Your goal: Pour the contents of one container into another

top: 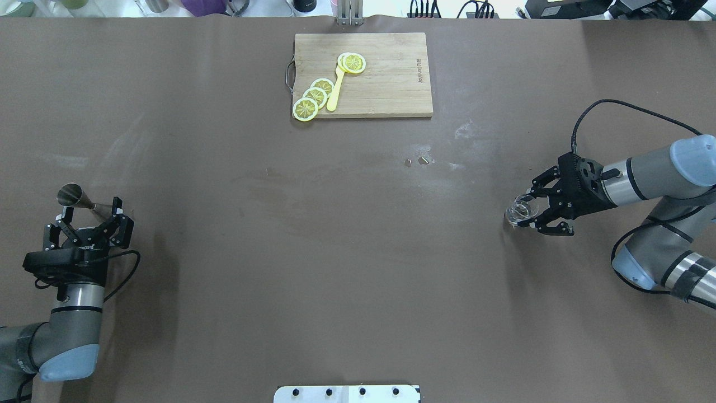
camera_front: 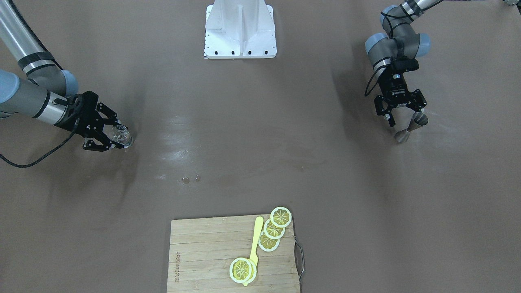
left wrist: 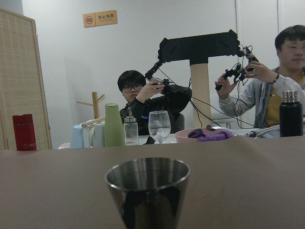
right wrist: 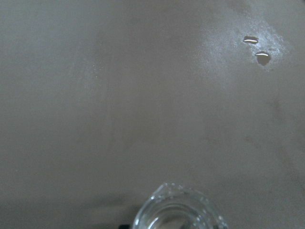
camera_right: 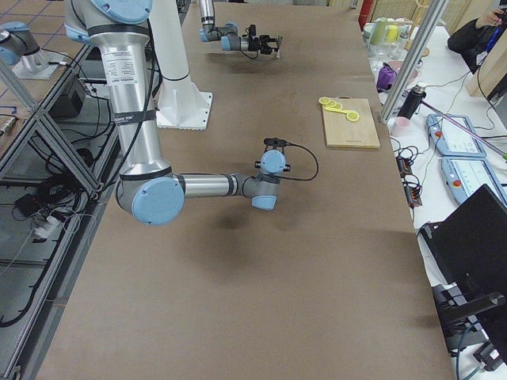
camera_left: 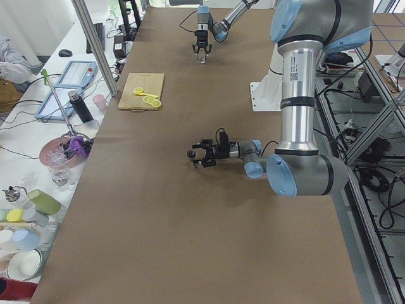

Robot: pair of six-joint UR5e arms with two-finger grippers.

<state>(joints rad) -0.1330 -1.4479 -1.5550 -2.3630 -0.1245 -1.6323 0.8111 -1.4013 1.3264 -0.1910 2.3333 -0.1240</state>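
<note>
1. Front view: the right hand [camera_front: 116, 137] is opening around the glass cup [camera_front: 122, 135], letting it go, out at its own end of the bench [camera_front: 260, 142]. The left hand [camera_front: 406, 115] has its fingers spread wide. The jigger [camera_front: 412, 127] stands just in front of them at the other end, well apart from the cup.
2. Overhead: the cup sits at the fingertips, being released as they open. It's glass, so I'd guess stiff, slick, breakable and bottom-heavy with that thick base. Mid-wall seems the sane place to hold it.
3. Side views: everything's too small here. I can't tell if the cup is off the bench.
4. Left wrist cam: the jigger is dead centre and upright, long axis vertical, open mouth up. It's thin steel, so probably light and tippy on that narrow foot. The waist is the natural spot to grab.
5. Right wrist cam: only the cup's rim shows at the bottom edge. The mouth faces up, so it's roughly upright and not tipped to pour yet.
</note>
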